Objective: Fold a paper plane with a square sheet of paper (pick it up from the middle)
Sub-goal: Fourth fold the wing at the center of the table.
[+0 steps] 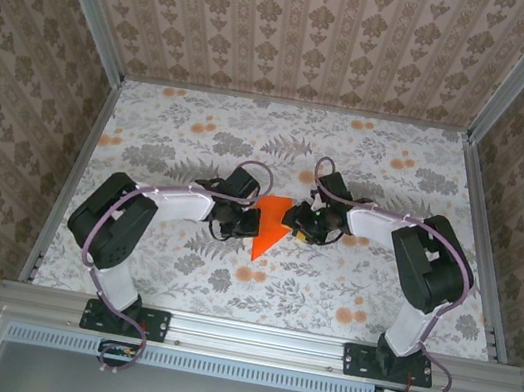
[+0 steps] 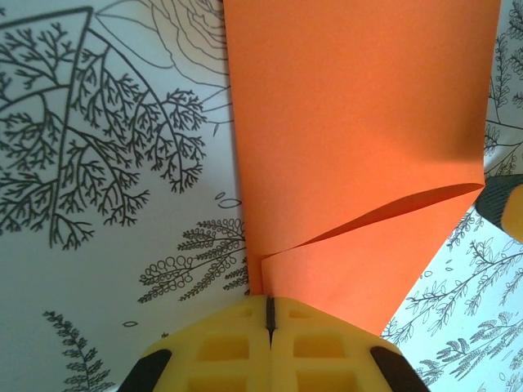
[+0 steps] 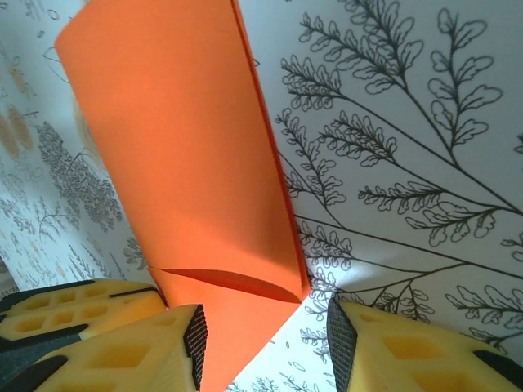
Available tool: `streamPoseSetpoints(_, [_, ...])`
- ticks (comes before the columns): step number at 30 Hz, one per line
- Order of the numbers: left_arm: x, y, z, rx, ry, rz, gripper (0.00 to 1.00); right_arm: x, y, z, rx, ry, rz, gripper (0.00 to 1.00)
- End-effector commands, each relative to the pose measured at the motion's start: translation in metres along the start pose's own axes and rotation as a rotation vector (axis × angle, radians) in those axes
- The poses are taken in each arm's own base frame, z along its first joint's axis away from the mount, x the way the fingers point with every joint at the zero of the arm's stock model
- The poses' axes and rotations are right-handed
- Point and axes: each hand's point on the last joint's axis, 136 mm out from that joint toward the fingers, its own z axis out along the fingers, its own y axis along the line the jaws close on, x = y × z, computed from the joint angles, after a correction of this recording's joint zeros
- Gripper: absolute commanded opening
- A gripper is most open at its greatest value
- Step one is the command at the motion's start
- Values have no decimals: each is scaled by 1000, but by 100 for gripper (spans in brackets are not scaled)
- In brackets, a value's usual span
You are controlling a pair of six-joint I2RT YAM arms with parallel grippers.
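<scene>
The square sheet of paper (image 1: 270,230) is vivid orange and folded into a pointed wedge, its tip toward the near edge of the table. It lies between the two grippers at the table's middle. My left gripper (image 2: 268,300) is shut on the sheet's (image 2: 351,147) left edge, where a folded flap gapes slightly. My right gripper (image 3: 265,343) stands open at the other side of the sheet (image 3: 188,163). Its left pad (image 3: 196,347) lies over the orange paper, and its right pad (image 3: 339,343) is over the cloth. In the top view the left gripper (image 1: 242,221) and right gripper (image 1: 299,225) face each other.
A flowered tablecloth (image 1: 202,135) covers the table, with patterned walls on three sides and an aluminium rail (image 1: 258,335) along the near edge. The two grippers are very close together; the left gripper's yellow fingers (image 3: 73,306) show beside the right one's.
</scene>
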Motion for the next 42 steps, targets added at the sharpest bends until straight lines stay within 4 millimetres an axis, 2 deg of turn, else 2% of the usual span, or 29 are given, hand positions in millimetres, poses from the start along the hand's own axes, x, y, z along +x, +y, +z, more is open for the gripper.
streamPoseSetpoints(1, [6, 12, 6, -39, 24, -19, 0, -1, 9, 2, -27, 25, -16, 46])
streamPoseSetpoints(16, [7, 12, 6, -37, 29, -20, 0, 0, 20, 5, -79, 41, -31, 38])
streamPoseSetpoints(27, [5, 10, 5, -34, 25, -18, 0, 10, 37, 10, -202, 84, -71, 33])
streamPoseSetpoints(34, [3, 9, 2, -35, 20, -17, 0, 13, 34, 15, -199, 104, -87, 29])
streamPoseSetpoints(40, [-3, 4, -7, -25, 3, -13, 0, 15, 28, 16, -174, 111, -103, 22])
streamPoseSetpoints(42, [-7, 0, -15, -11, -10, -12, 0, 14, 29, 13, -165, 110, -111, 13])
